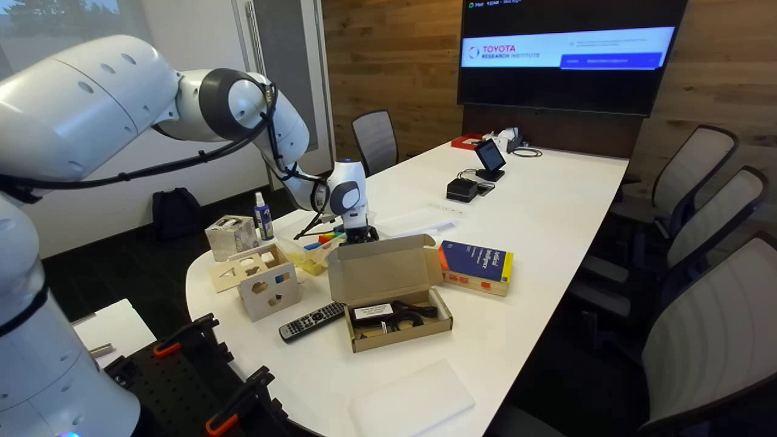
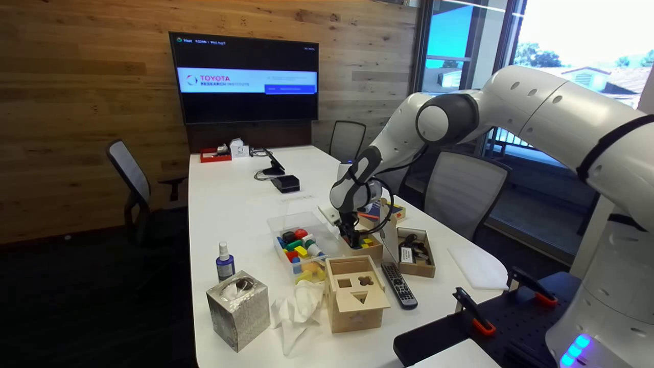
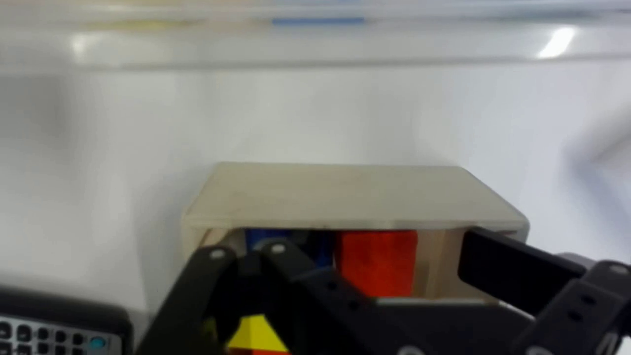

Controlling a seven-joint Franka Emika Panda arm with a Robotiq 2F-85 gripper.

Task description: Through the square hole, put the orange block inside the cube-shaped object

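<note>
The orange block [image 3: 387,259], orange-red in the wrist view, sits inside a small open wooden box [image 3: 340,192]. My gripper [image 3: 377,271] is open, with one black finger on each side of the block and a gap to the right finger. The block's lower part is hidden by the gripper. In an exterior view the gripper [image 2: 352,239] points down into the small box [image 2: 369,253]. In an exterior view the gripper [image 1: 359,234] is partly behind the cardboard lid. The cube-shaped object [image 2: 352,323] stands nearer the arm's base, its square hole [image 2: 345,282] on top; it also shows in an exterior view [image 1: 252,309].
A clear bin [image 2: 276,225] of coloured blocks stands beside the small box. An open cardboard box [image 1: 400,340] with cables, a remote [image 1: 312,321], a book [image 1: 476,267], a tissue box [image 2: 237,312], a crumpled tissue [image 2: 296,312] and a spray bottle [image 2: 225,263] are around.
</note>
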